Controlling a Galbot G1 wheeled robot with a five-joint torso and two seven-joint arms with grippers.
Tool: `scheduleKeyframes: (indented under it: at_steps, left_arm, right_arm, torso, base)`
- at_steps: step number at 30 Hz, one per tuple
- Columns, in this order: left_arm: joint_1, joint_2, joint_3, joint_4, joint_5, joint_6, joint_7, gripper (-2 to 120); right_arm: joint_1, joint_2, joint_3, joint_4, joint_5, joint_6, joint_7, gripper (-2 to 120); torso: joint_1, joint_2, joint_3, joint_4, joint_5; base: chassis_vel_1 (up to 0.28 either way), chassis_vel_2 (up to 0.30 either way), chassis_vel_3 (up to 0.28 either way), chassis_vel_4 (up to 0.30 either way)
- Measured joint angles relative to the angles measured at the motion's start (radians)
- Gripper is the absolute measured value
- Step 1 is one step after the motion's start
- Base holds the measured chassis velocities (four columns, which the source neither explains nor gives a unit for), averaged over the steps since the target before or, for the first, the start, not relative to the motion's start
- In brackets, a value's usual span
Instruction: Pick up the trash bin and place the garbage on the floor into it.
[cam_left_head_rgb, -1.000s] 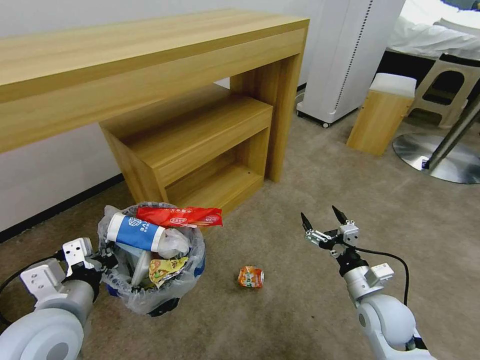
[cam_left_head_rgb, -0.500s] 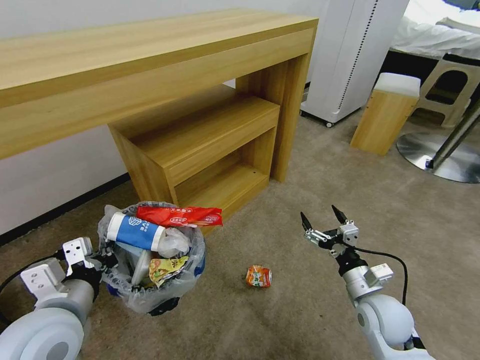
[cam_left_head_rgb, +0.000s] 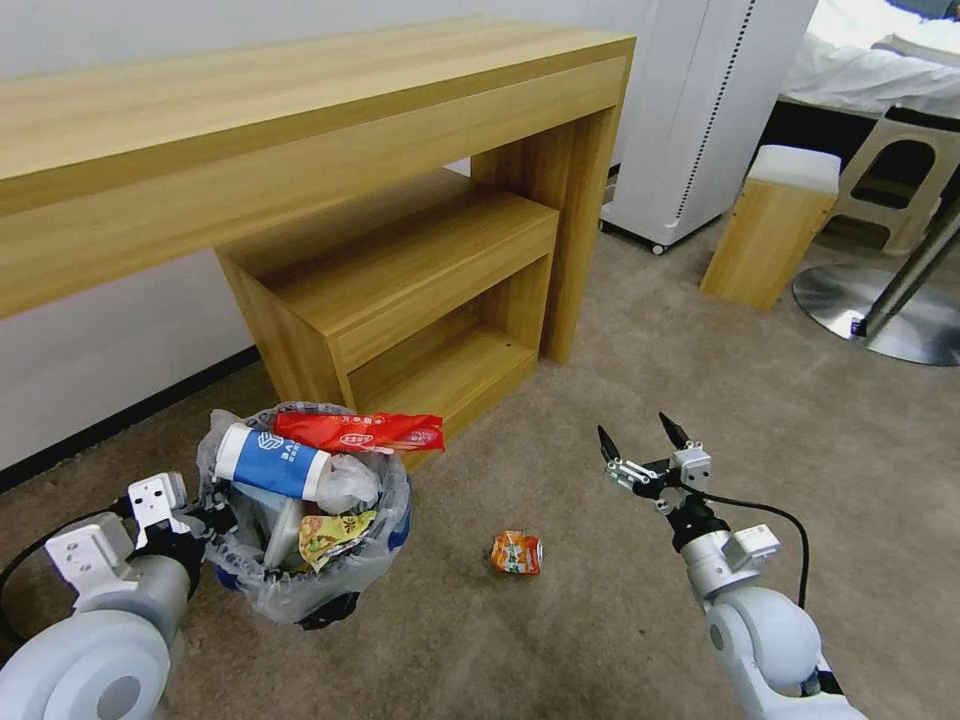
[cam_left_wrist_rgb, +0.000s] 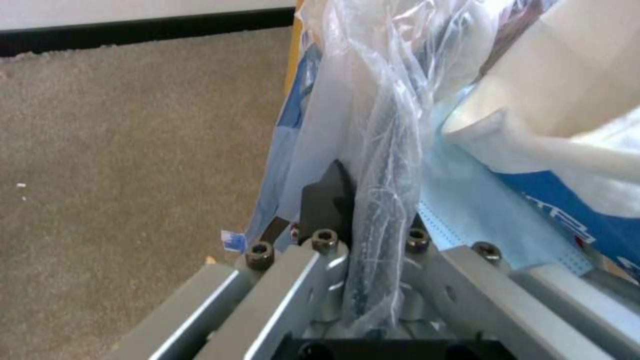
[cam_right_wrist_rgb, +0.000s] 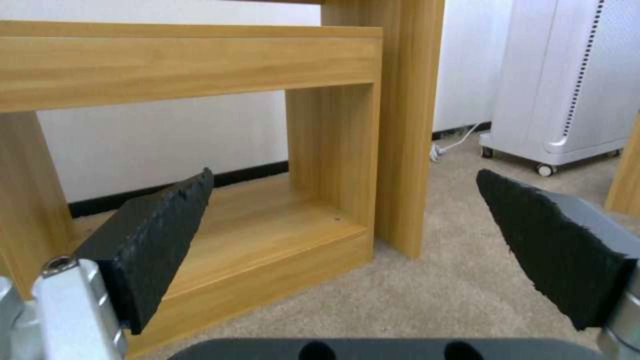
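Beside the crushed can (cam_left_head_rgb: 516, 553), right claw (cam_left_head_rgb: 640, 443) gapes wide, empty; left claw (cam_left_wrist_rgb: 360, 210) pinches the trash bin (cam_left_head_rgb: 300, 590) rim.

Layout around the claws

The trash bin (cam_left_head_rgb: 300, 560) is set just right of the left gripper (cam_left_head_rgb: 205, 522), with a crushed can (cam_left_head_rgb: 516, 552) lying on the floor (cam_left_head_rgb: 620, 400) between it and the right gripper (cam_left_head_rgb: 643, 445); a wooden desk (cam_left_head_rgb: 300, 150) stands behind all.

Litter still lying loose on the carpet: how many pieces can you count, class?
1: a crushed orange can lies on the beige carpet, between the trash bin and the open right gripper. Furniture may hide more.
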Motion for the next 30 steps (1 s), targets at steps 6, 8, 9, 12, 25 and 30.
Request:
scheduleKeyframes:
  at_steps: [6,8,9,12,25,30]
  left_arm:
    - [0.008,-0.003,0.0,0.003,0.007,0.001,0.0,1]
    - [0.011,-0.003,0.0,0.003,0.009,0.002,0.0,1]
    - [0.013,-0.003,0.001,0.003,0.01,0.003,-0.001,1]
    - [0.017,-0.003,0.001,0.003,0.012,0.005,-0.005,1]
    - [0.029,-0.011,0.014,-0.002,0.028,0.008,-0.011,1]
    - [0.028,-0.01,0.019,-0.004,0.03,0.009,-0.011,1]
  right_arm:
    - [0.006,0.003,-0.025,-0.013,-0.003,-0.005,0.017,100]
    - [0.006,0.003,-0.031,-0.015,-0.009,-0.015,0.022,100]
    - [0.006,0.002,-0.037,-0.016,-0.015,-0.029,0.027,100]
    - [0.005,-0.001,-0.055,-0.02,-0.038,-0.073,0.055,100]
    - [0.064,-0.009,-0.198,-0.076,-0.058,-0.518,0.193,100]
    - [0.115,-0.018,-0.214,-0.135,-0.054,-0.576,0.154,100]
  torso:
    - [0.0,0.0,0.0,0.0,0.0]
    - [0.0,0.0,0.0,0.0,-0.0001]
    - [0.0,0.0,0.0,0.0,-0.0003]
    - [0.0,0.0,0.0,0.0,0.0]
    - [0.0,0.0,0.0,0.0,-0.0001]
    - [0.0,0.0,0.0,0.0001,0.0]
  base:
    - [-0.091,0.094,0.093,-0.079]
    - [-0.129,0.141,0.148,-0.144]
    - [-0.102,0.141,0.072,-0.109]
    - [-0.063,0.07,0.048,-0.094]
    - [0.0,0.0,0.0,0.0]
    - [0.0,0.0,0.0,0.0]
